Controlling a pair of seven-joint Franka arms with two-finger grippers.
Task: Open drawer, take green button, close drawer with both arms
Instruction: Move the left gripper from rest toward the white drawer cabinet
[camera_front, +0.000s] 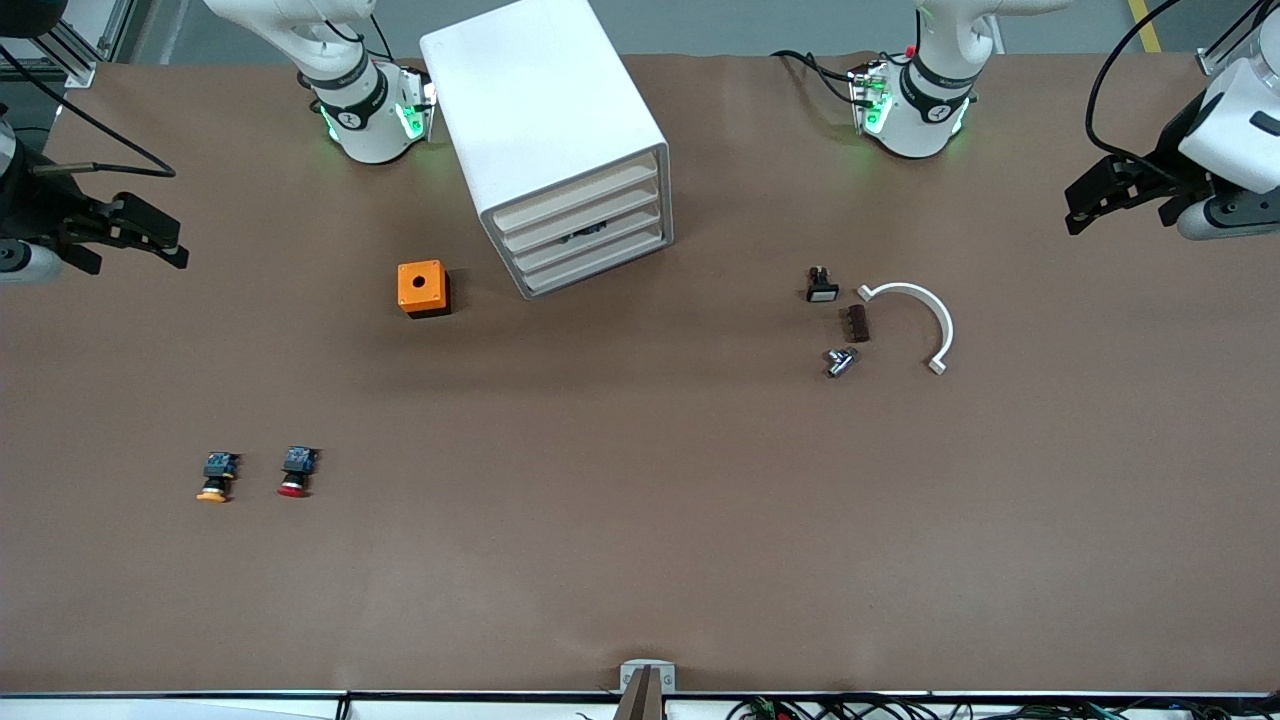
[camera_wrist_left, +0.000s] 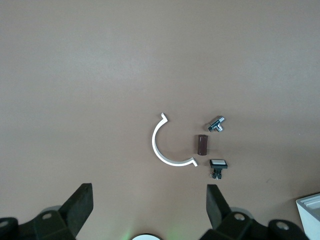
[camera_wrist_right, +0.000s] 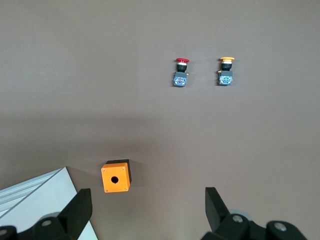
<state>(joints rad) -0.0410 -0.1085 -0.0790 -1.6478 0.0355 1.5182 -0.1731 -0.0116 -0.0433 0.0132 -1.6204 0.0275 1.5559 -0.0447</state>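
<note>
While both arms waited at the outer ends of the counter (camera_front: 640, 560), no step of the task had yet begun. The left pincer (camera_front: 1115, 195) hung over the counter at the left arm's end, fingers (camera_wrist_left: 80, 207) spread wide and holding nothing. The right pincer (camera_front: 125, 235) hung over the right arm's end, likewise wide and empty.

The cabinet (camera_front: 545, 120) stood between the two bases, angled, with four shut drawer fronts stacked on its face. The drawer (camera_front: 585, 235) that showed a dark object through its slot was judged the one to open; whether that object was the button could not be told. No green-capped button lay anywhere on the counter.

Handling judgement: the drawer appeared to be light, stiff, smooth plastic in a light cabinet, so pulling could slide the whole box; one pincer should brace the cabinet body while the other hooked the front lip. The button would be small, hard and light; it should be taken across its squarish body, not the rounded cap.

Other items: an orange box (camera_front: 423, 288) beside the cabinet; a red-capped button (camera_front: 296, 472) and an orange-capped button (camera_front: 217, 477) nearer the front camera; a white curved clamp (camera_front: 925, 315) toward the left arm's end
</note>
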